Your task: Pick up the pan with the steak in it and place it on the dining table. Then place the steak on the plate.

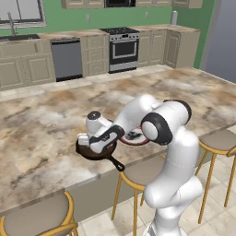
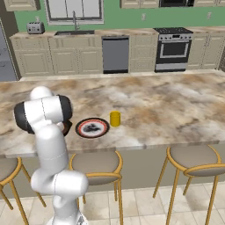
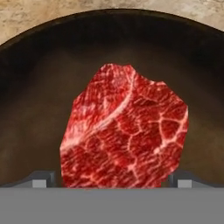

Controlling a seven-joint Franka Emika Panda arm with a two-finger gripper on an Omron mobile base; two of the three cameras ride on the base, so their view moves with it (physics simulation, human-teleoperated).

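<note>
The dark pan (image 1: 102, 153) rests on the marbled dining table (image 1: 41, 124) near its front edge, its black handle (image 1: 115, 162) pointing toward the stools. My gripper (image 1: 87, 146) is lowered into the pan and stands open. In the hand view the raw red steak (image 3: 124, 127) lies on the pan's floor (image 3: 35, 96), and the gripper (image 3: 111, 179) has one fingertip (image 3: 41, 178) on each side of it. Whether the tips touch the meat I cannot tell. The red-rimmed plate (image 1: 134, 137) sits just right of the pan, also seen as the plate (image 2: 92, 128) from the right.
A yellow cup (image 2: 115, 118) stands on the table beside the plate. Round stools (image 1: 138, 173) line the table's front edge. Across the floor are cabinets, a dishwasher and the stove (image 1: 123, 46). My own arm hides most of the pan (image 2: 67, 127) from the right.
</note>
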